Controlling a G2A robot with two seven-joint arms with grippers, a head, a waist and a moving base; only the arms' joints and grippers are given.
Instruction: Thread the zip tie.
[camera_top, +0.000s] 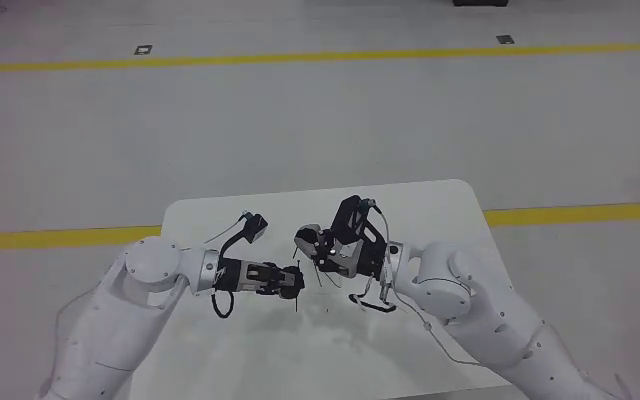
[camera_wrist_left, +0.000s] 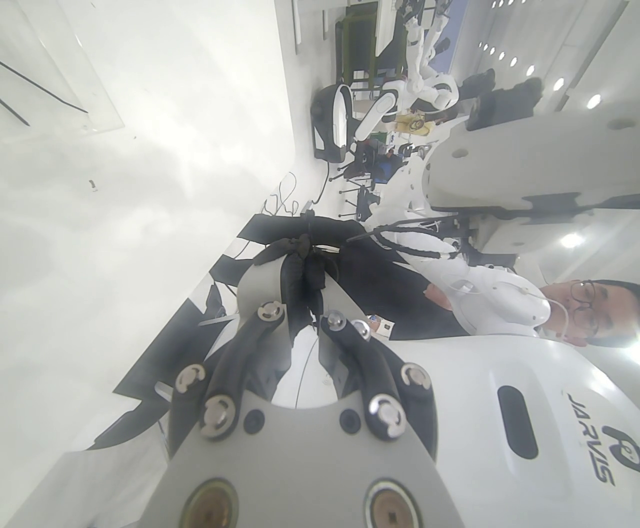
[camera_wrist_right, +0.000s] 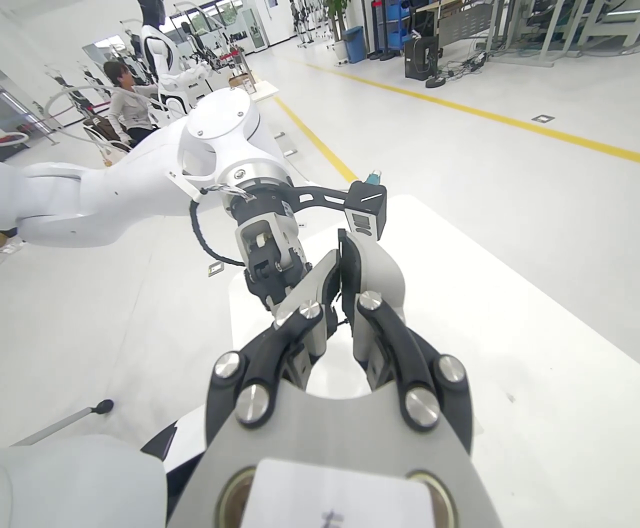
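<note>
White table (camera_top: 430, 215) lies under both arms, and in the top view you will find the two grippers meeting near its middle, slightly toward 10 o'clock. Your left gripper (camera_wrist_left: 304, 255) comes in from 8 o'clock and your right gripper (camera_wrist_right: 342, 265) from 3 o'clock. Their tips sit just beside each other, the right one on the 12 o'clock side of the left. Look at your right wrist view: the fingers are pressed together on the zip tie (camera_wrist_right: 341, 237), a thin black strip standing upright between the pads with its end poking out past the tips. In your left wrist view the black-covered fingers are likewise drawn tight, with a thin dark strand of the tie running between them. From above, fine black lengths hang down from the pinched tips toward 6 o'clock, clear of the tabletop. Whether the tail has entered the head you cannot tell.
</note>
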